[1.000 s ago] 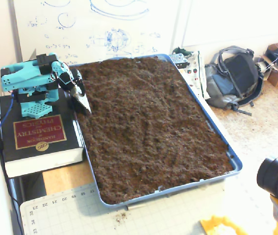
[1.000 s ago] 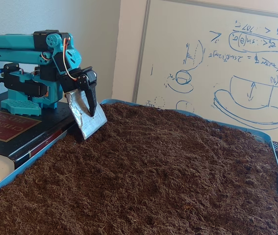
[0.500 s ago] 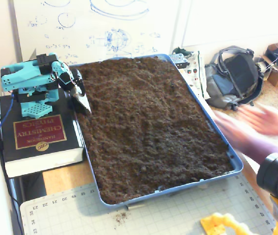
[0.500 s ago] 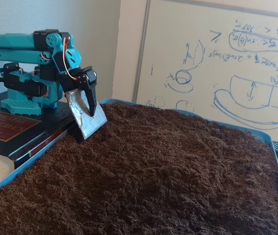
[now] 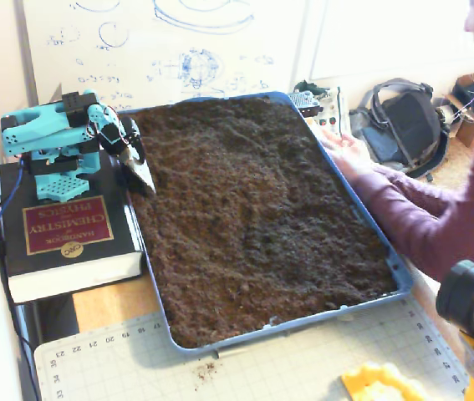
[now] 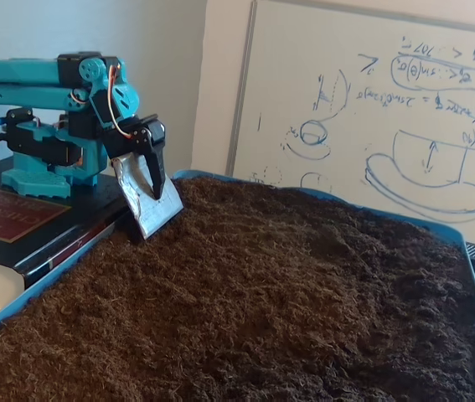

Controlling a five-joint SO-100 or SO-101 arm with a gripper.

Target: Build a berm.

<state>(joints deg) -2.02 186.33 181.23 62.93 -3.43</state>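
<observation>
Teal gripper (image 6: 155,197), clamped on a metal blade (image 6: 147,205), sits at the tray's (image 5: 376,235) corner; flat soil (image 5: 253,209) stretches away, no berm yet.

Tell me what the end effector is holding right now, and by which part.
The end effector carries a flat silver scoop blade at its upper end; whether it is gripped or fixed on cannot be told.

soil (image 5: 253,209), roughly level dark bed
</observation>
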